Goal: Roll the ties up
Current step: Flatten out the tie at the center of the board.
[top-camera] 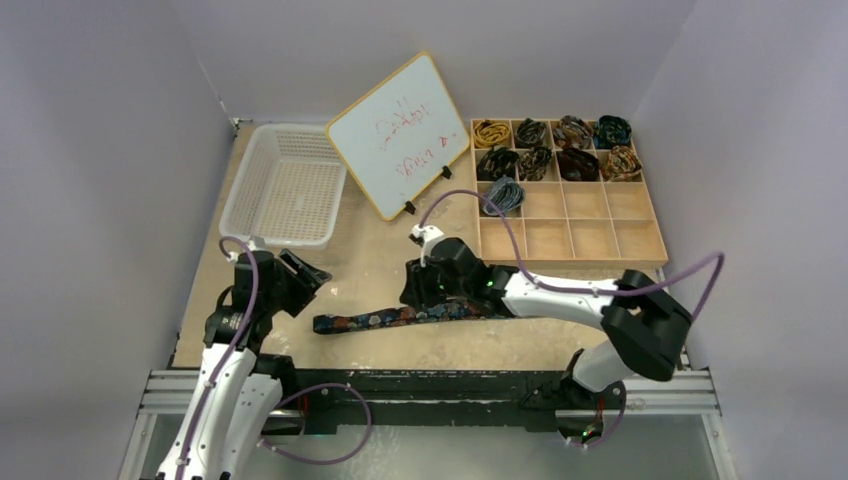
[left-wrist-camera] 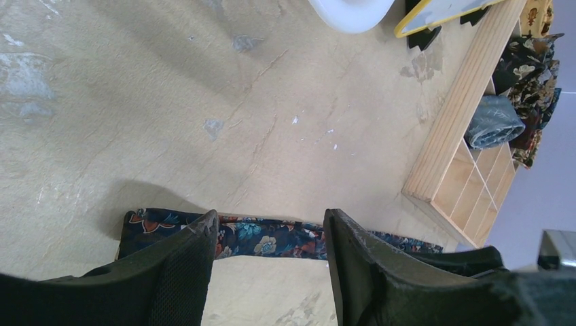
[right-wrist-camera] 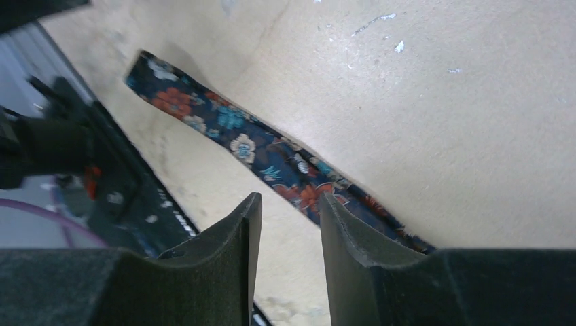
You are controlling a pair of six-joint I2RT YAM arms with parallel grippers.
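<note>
A navy floral tie [top-camera: 385,318] lies flat as a strip on the table, its wide end at the left. It also shows in the left wrist view [left-wrist-camera: 272,238] and in the right wrist view [right-wrist-camera: 238,146]. My left gripper [top-camera: 308,275] is open and empty, just left of and above the tie's wide end; it shows open in its own view [left-wrist-camera: 270,224]. My right gripper [top-camera: 425,290] hovers over the tie's middle, open with a narrow gap and empty [right-wrist-camera: 289,204]. Several rolled ties [top-camera: 555,148] sit in the wooden organiser's back compartments.
A wooden compartment tray [top-camera: 600,240] stands at the back right, its front cells bare. A white plastic basket [top-camera: 285,190] stands at the back left. A small whiteboard [top-camera: 398,132] leans between them. The table's front edge runs just below the tie.
</note>
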